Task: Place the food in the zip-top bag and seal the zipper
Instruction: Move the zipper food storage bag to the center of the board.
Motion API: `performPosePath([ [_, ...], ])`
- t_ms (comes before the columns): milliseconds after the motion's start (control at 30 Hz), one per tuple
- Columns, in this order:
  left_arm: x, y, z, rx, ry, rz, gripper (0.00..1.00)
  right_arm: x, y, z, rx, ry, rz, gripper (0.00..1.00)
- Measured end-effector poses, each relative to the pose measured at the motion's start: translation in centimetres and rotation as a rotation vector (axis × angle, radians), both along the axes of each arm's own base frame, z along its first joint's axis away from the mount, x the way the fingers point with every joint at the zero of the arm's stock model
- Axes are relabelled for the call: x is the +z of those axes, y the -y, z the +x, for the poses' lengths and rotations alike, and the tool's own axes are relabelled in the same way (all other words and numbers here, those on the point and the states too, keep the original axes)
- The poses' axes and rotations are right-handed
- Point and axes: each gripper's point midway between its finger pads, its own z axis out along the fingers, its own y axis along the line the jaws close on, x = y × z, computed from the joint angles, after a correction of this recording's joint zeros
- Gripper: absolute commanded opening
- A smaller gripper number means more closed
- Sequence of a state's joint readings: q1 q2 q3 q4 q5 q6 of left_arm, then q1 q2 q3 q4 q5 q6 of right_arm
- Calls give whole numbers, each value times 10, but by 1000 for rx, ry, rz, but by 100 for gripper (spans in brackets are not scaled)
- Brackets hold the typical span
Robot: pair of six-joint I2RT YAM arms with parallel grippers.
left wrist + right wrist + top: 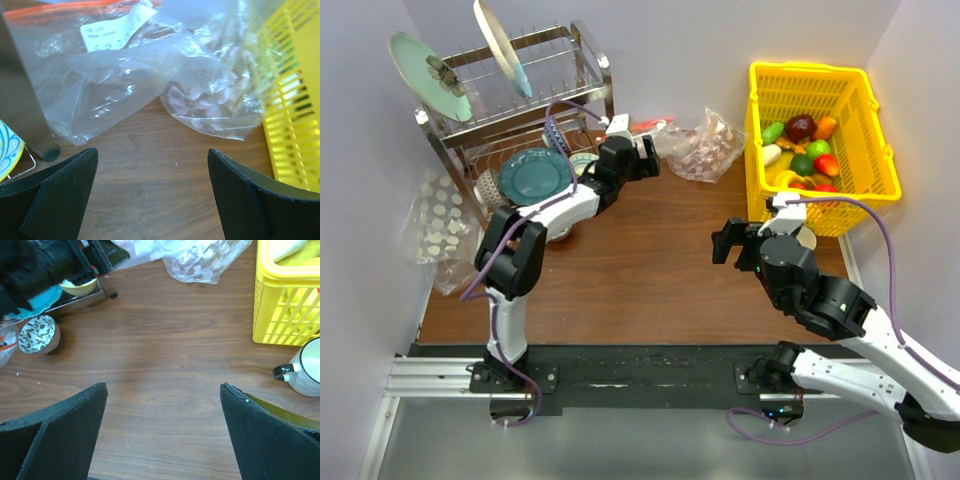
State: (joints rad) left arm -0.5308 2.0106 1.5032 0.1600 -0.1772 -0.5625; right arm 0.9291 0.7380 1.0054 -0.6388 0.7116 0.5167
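Left hand (152, 155) spread wide (empty)

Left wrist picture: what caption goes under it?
Open left gripper faces the clear zip-top bag on the wooden table, yellow basket at right.

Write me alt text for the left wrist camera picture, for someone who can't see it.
A clear zip-top bag with a red-orange zipper along its far edge lies crumpled on a wooden table, just beyond the open left gripper. A pinkish-tinted bag sits to its right, beside a yellow basket.
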Motion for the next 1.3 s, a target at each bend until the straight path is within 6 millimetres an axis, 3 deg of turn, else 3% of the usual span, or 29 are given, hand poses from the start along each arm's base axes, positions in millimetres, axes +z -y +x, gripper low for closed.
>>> performPosePath([
  [200, -23, -8, 17, 147, -12, 17, 98, 1, 4, -2, -4, 3, 1, 99],
  [400, -25, -15, 24, 239, 12, 33, 98, -1, 8, -4, -10, 0, -7, 99],
  [467, -25, -17, 27, 258, 23, 33, 92, -2, 8, -4, -11, -1, -10, 99],
  [567, -24, -18, 35, 285, 48, 25, 47, -4, 7, -3, -11, -6, -16, 99],
  [600, -24, -18, 37, 292, 55, 23, 20, -4, 7, -3, -11, -7, -18, 99],
  [667, -25, -18, 41, 300, 72, 26, 0, -6, 6, -2, -10, -12, -24, 99],
  [933, -15, -18, 38, 291, 123, 57, 0, -16, 4, -1, -11, -25, -42, 99],
  [1100, -5, -11, -2, 227, 120, 60, 0, -27, -1, 7, -28, -37, -73, 99],
  [1300, 34, 19, -65, 85, 162, 17, 0, -41, -23, 22, -24, -85, -139, 99],
])
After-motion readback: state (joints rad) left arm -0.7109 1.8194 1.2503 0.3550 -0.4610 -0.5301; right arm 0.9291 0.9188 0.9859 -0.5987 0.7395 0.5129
